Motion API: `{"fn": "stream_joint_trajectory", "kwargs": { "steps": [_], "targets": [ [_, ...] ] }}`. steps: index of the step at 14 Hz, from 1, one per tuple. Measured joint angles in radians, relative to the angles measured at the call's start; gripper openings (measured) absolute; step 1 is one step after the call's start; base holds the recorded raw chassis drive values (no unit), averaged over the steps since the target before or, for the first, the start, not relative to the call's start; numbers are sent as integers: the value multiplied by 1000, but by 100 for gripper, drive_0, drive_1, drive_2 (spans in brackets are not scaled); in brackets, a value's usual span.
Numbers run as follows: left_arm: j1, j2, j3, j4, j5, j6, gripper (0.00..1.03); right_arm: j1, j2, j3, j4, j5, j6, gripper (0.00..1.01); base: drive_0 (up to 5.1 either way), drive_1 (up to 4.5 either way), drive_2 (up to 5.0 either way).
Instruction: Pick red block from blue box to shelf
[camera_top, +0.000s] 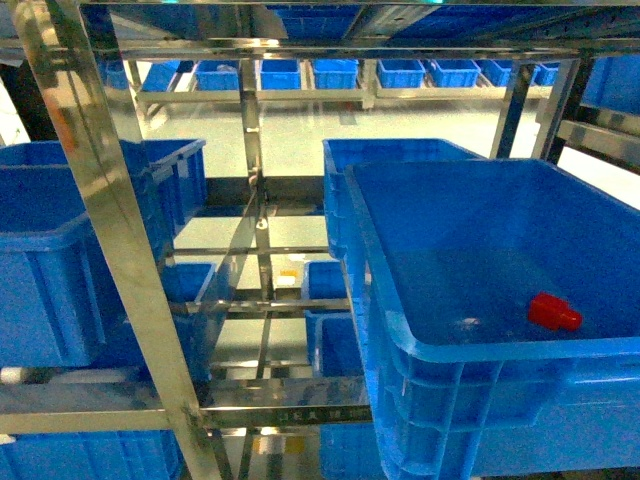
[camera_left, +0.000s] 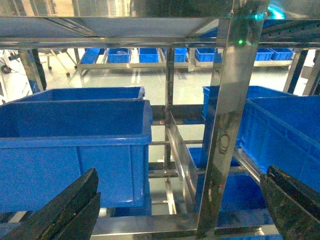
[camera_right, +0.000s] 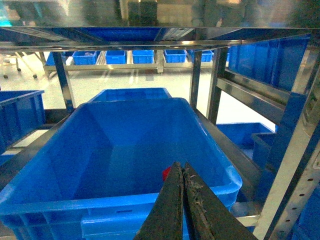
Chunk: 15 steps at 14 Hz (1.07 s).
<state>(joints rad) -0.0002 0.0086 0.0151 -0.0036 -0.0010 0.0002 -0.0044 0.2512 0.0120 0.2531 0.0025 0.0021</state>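
One small red block (camera_top: 552, 312) lies on its side on the floor of a blue ribbed crate (camera_top: 480, 345) on the steel shelf (camera_top: 110, 230) in the head view; its stud points toward the crate's right wall, so its long axis runs roughly left to right. It sits near the crate's front wall, toward the right. Neither gripper shows here, and the crate's right edge is cut off. From the left wrist, the left gripper (camera_left: 180, 210) appears only as two dark fingers (camera_left: 65, 212) at the lower corners, spread wide with nothing between them; the block is out of sight. From the right wrist, the right gripper (camera_right: 183, 190) has its fingers pressed together, holding nothing, just in front of the crate's near rim, and they hide most of the block, leaving a red sliver.
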Motion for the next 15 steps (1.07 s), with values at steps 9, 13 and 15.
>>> {"fn": "stream_joint_trajectory", "kwargs": {
  "steps": [9, 13, 15],
  "targets": [
    [0, 0, 0, 0, 0, 0, 98, 0, -246, 0, -253, -3, 0, 2, 0, 0, 0],
    [0, 0, 0, 0, 0, 0, 98, 0, -246, 0, -257, -3, 0, 21, 0, 0, 0],
    [0, 0, 0, 0, 0, 0, 98, 0, -246, 0, -257, -3, 0, 50, 0, 0, 0]
  ]
}}
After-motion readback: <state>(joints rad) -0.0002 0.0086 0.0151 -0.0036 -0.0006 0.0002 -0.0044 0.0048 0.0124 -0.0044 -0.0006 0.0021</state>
